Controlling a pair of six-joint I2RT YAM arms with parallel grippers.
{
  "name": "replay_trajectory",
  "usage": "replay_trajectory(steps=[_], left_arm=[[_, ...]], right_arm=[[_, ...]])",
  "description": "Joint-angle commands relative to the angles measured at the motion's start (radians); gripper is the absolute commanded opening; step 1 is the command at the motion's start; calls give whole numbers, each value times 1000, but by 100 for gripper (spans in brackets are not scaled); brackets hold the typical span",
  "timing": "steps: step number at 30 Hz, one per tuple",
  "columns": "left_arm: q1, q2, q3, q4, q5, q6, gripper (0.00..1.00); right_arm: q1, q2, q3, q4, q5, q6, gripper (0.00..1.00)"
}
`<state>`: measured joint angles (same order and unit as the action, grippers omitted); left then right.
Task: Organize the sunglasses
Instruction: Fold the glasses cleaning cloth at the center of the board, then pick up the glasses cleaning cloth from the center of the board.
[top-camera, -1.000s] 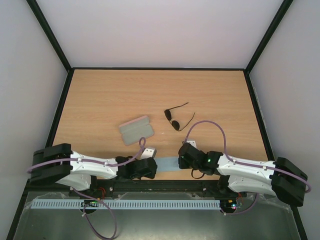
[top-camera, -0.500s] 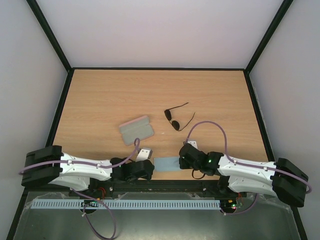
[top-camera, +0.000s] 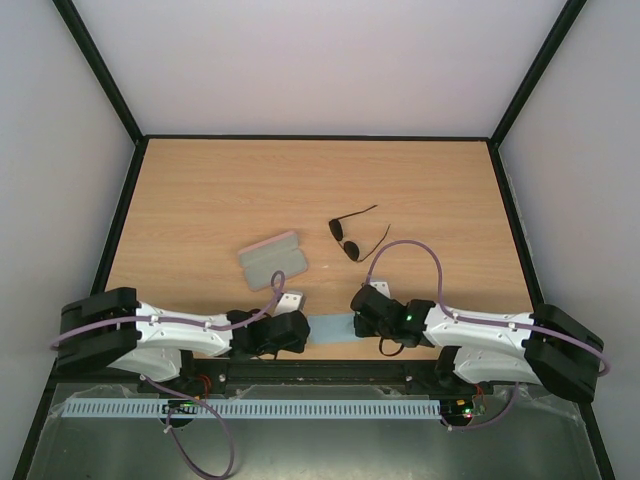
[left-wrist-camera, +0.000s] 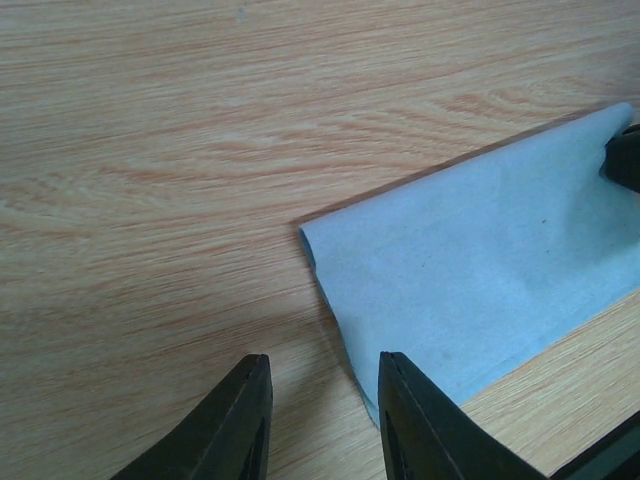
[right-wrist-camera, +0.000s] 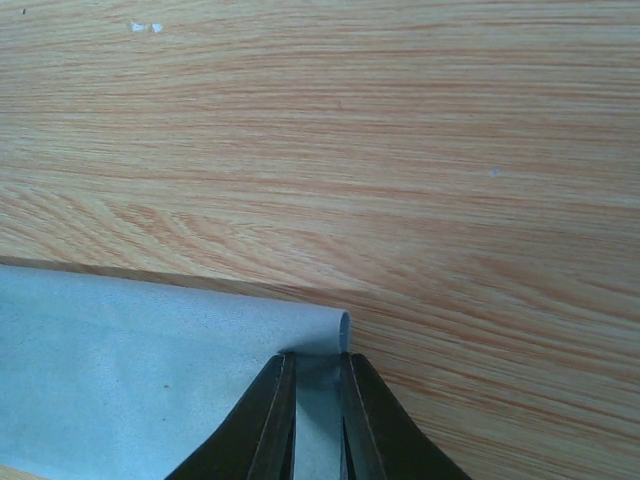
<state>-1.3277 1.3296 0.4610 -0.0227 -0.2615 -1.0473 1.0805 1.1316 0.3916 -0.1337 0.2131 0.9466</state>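
The sunglasses (top-camera: 349, 238), a small black pair with thin wire arms, lie open on the wooden table behind the arms, with no gripper near them. The light blue cloth (top-camera: 331, 328) lies at the near edge between the two grippers. My left gripper (top-camera: 305, 330) is open at the cloth's left end. In the left wrist view (left-wrist-camera: 320, 420) its fingers straddle the edge of the cloth (left-wrist-camera: 480, 270). My right gripper (top-camera: 357, 318) is shut on the cloth's right edge. The right wrist view (right-wrist-camera: 318, 400) shows the cloth (right-wrist-camera: 150, 380) folded over and pinched there.
The open oblong case (top-camera: 273, 260) lies left of the sunglasses, just behind the left gripper. Black frame rails run along the table's left and right sides. The table's front edge lies under the arms.
The left arm drew back to the left, then returned to the cloth's left end. The right gripper shifted slightly left with the cloth's edge. The sunglasses and case have not moved.
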Motion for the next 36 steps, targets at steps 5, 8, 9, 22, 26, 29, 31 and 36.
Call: replay_trajectory(steps=[5, 8, 9, 22, 26, 29, 31, 36], left_arm=[[9, 24, 20, 28, 6, 10, 33], [14, 33, 19, 32, 7, 13, 34], [15, 34, 19, 34, 7, 13, 34], [46, 60, 13, 63, 16, 23, 39], [58, 74, 17, 76, 27, 31, 40], [58, 86, 18, 81, 29, 33, 39], [58, 96, 17, 85, 31, 32, 38], [58, 100, 5, 98, 39, 29, 37]], right_arm=[[30, -6, -8, -94, 20, 40, 18], [41, -14, -12, -115, 34, 57, 18], [44, -15, -13, -116, 35, 60, 18], [70, 7, -30, -107, 43, 92, 18], [71, 15, -34, -98, 39, 95, 18], [71, 24, -36, -94, 39, 95, 18], [72, 33, -37, -87, 36, 95, 17], [81, 54, -37, -72, 34, 97, 14]])
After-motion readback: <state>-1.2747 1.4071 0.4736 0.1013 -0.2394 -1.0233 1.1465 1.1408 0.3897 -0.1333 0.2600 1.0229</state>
